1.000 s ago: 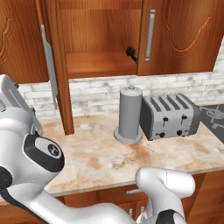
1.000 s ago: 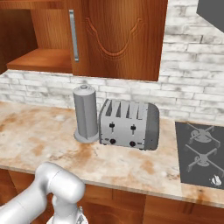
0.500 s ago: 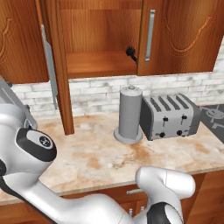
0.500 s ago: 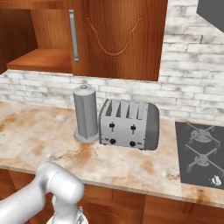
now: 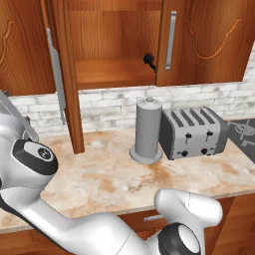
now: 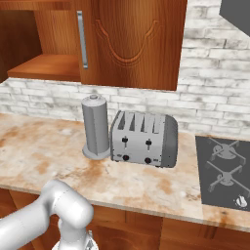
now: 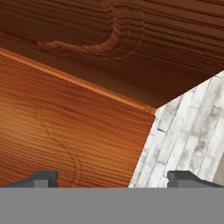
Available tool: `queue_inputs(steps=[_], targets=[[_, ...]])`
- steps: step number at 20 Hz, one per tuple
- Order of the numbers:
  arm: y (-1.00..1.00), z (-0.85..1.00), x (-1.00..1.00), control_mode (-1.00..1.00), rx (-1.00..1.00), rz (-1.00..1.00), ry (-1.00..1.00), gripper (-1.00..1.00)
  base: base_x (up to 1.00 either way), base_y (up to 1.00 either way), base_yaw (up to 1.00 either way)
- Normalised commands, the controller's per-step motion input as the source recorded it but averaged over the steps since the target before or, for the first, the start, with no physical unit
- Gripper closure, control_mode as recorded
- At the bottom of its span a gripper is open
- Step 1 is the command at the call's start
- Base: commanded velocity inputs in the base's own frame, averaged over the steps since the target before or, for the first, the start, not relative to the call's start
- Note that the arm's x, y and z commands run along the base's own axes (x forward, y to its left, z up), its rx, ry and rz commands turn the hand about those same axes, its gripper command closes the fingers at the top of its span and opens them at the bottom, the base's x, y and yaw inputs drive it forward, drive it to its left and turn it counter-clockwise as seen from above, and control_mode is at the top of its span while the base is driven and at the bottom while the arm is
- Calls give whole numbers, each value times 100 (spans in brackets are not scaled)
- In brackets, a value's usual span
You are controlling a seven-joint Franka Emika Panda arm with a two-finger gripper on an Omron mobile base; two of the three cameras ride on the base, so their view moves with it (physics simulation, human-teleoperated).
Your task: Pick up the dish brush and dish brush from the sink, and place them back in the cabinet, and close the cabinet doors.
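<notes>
Hand [image 7: 111, 179] spread wide, empty, facing a carved cabinet door [image 7: 74, 127] close ahead, probably lined up to push it shut.

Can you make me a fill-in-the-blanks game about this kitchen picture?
1. The black brush lies on the shelf inside the ______.
2. The grey roll holder stands right next to the silver ______.
3. The toaster has ______ slots on top.
4. The gripper is ______, with nothing between its fingers.

Missing words: cabinet; toaster; four; open
</notes>
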Motion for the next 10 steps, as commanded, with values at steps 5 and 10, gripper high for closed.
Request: queue_inputs(steps=[5,10], targets=[[-16,0,0,-100,0,-3,0,-100,0,0,0],[-26,0,4,-100,1,-6,-3,-100,0,0,0]])
